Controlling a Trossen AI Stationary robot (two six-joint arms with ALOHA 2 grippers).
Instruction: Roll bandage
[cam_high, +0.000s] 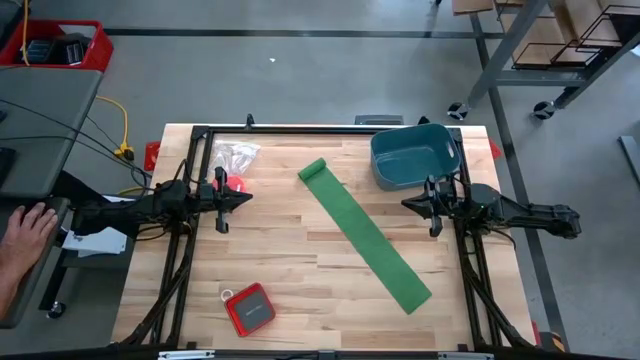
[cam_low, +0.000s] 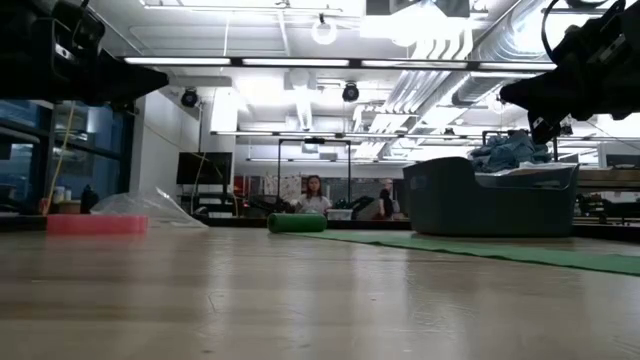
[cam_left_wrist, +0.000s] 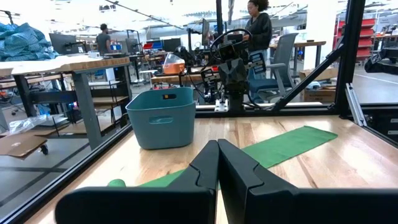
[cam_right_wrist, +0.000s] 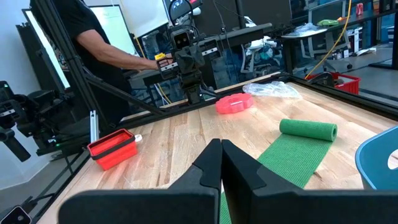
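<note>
bandage (cam_high: 365, 238) lies flat on the table (cam_high: 300, 290) as a long green strip, running diagonally from mid-table toward the right front area; the end nearest the tub is rolled into a short stubby cylinder, rest is unrolled. roll end also shows in the low view (cam_low: 297, 223) and the right wrist view (cam_right_wrist: 308, 129)

teal tub (cam_high: 414, 155) sits at the far right of the table, just beside the rolled end, not touching it. pink-red ring (cam_high: 236, 183) is far left, next to a crumpled clear plastic bag (cam_high: 233, 156). red flat case (cam_high: 249, 308) is near the front edge, left of centre, well apart from the strip

left gripper (cam_high: 246, 197) hovers over the left side of the table near the ring, fingers pressed together, holding nothing. right gripper (cam_high: 408, 203) hovers on the right just in front of the tub, fingers also pressed together, empty. neither touches the bandage

a person's hand (cam_high: 26, 232) rests on the desk off the table's left side; other people are visible in the room behind
</note>
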